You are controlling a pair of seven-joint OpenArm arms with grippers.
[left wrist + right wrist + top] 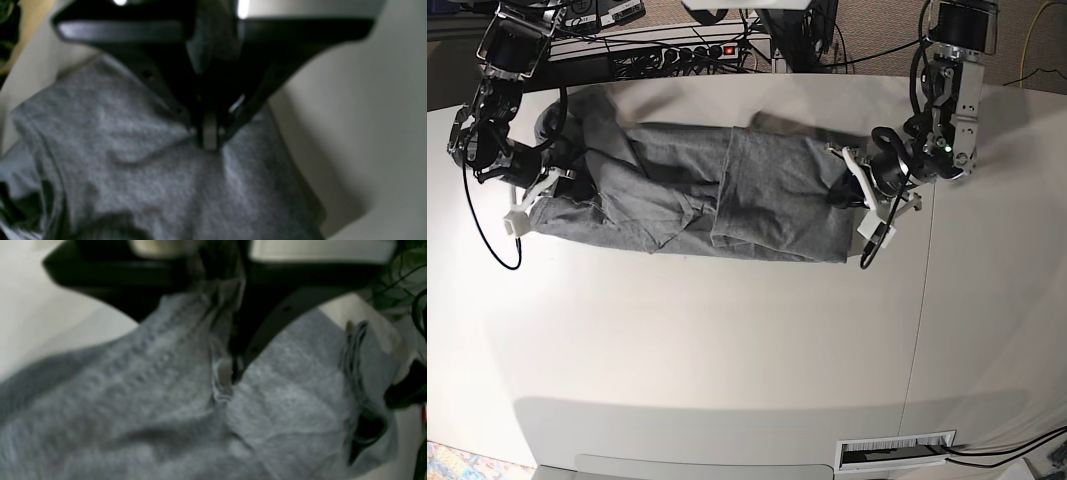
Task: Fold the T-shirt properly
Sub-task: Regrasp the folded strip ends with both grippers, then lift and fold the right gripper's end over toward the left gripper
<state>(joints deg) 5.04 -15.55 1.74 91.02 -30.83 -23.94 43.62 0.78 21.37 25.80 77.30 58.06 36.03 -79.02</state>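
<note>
I see the T-shirt (687,195) as soft, wrinkled heather-grey cloth, matt. Under it my table (727,350) looks smooth, off-white and faintly sheened, and the gripper bodies look like matt black plastic.

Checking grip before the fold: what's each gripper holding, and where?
Both hold the T-shirt: left gripper and right gripper each pinch fabric at opposite ends.

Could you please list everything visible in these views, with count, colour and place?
T-shirt: one, heather grey, laid lengthwise across the far part of the table, partly folded.
Table: one, white, fills the base view.
Power strip: one, black, red switch, behind the table's far edge.
Cables: several, black, floor by the table's near right corner.
Left gripper: one, black, fingers shut on the T-shirt.
Right gripper: one, black, fingers pinching a fold of the T-shirt.
</note>
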